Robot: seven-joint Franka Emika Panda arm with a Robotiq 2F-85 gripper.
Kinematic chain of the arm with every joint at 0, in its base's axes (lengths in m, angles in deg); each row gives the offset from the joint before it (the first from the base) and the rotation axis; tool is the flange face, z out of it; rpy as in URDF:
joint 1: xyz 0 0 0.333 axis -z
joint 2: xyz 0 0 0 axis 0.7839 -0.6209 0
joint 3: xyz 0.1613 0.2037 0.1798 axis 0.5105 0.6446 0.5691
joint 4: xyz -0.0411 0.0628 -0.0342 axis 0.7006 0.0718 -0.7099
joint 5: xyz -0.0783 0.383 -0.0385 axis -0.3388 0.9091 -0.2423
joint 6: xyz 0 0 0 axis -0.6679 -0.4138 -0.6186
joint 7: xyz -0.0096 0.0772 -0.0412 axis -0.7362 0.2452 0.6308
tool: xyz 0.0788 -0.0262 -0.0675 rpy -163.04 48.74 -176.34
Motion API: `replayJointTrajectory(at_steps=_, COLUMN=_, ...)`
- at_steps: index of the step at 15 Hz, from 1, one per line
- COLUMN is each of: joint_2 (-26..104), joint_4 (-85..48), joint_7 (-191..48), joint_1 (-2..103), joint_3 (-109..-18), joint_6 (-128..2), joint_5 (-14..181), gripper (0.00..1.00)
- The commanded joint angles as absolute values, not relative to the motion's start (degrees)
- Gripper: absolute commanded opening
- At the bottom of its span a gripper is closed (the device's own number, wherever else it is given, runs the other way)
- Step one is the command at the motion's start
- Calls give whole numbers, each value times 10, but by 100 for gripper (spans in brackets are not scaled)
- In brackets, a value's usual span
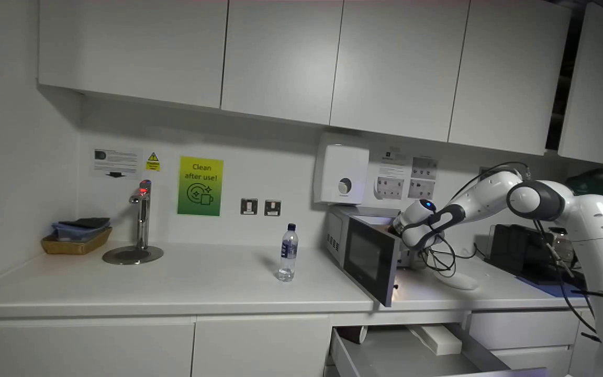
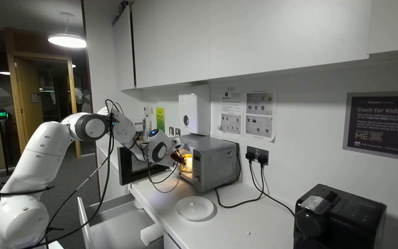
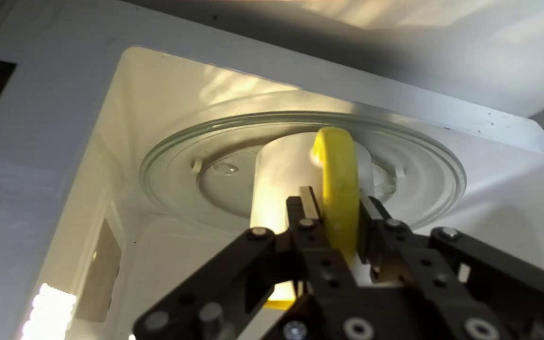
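1. The black two-fingered gripper [image 3: 337,200] stands narrow, its fingers [image 3: 309,203] set against both sides of the curved yellow handle [image 3: 340,174] of a white cylindrical mug [image 3: 276,184].
2. The handle is held directly between the fingertips; the mug's white body lies right behind it in the wrist view, just past the fingers.
3. The mug rests near the middle of a round, clear glass turntable [image 3: 177,165] inside a grey box-shaped microwave [image 2: 216,166].
4. In an exterior view the mug is a small, warmly lit shape beside the gripper; it seems upright, though glare makes that hard to confirm.
5. The white jointed robot arm [image 2: 90,128] reaches to the microwave's front opening, whose flat, dark-windowed door [image 1: 367,256] stands wide open.
6. A round white plate [image 2: 194,208] lies on the white countertop [image 1: 202,277] near the microwave's control-panel side.
7. A clear plastic bottle with a dark cap [image 1: 288,256] stands upright on the countertop, apart from the microwave, facing the door's outer side.
8. Below the countertop, a grey drawer [image 1: 390,356] stands open.
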State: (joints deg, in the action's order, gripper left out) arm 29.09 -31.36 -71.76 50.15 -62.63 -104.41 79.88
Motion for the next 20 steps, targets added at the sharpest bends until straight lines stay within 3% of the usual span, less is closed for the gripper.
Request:
replayJointTrajectory(at_steps=1, joint_2=295, joint_4=-312, joint_7=-698, joint_1=500, joint_3=-629, joint_6=-1055, joint_5=805, gripper=0)
replayJointTrajectory(at_steps=9, joint_2=296, joint_4=-314, joint_7=-697, joint_1=497, joint_3=-630, joint_6=-1053, joint_5=803, gripper=3)
replayJointTrajectory(at_steps=11, joint_2=297, joint_4=-315, joint_7=-710, joint_1=497, joint_3=-631, joint_6=-1052, joint_5=791, gripper=13)
replayJointTrajectory(at_steps=12, joint_2=299, joint_4=-315, joint_7=-713, joint_1=494, joint_3=-635, joint_6=-1047, joint_5=789, gripper=36)
replayJointTrajectory(at_steps=14, joint_2=302, joint_4=-315, joint_7=-727, joint_1=482, joint_3=-651, joint_6=-1039, joint_5=785, gripper=40)
replayJointTrajectory(at_steps=20, joint_2=301, joint_4=-316, joint_7=-785, joint_1=404, joint_3=-746, joint_6=-1044, joint_5=782, gripper=84)
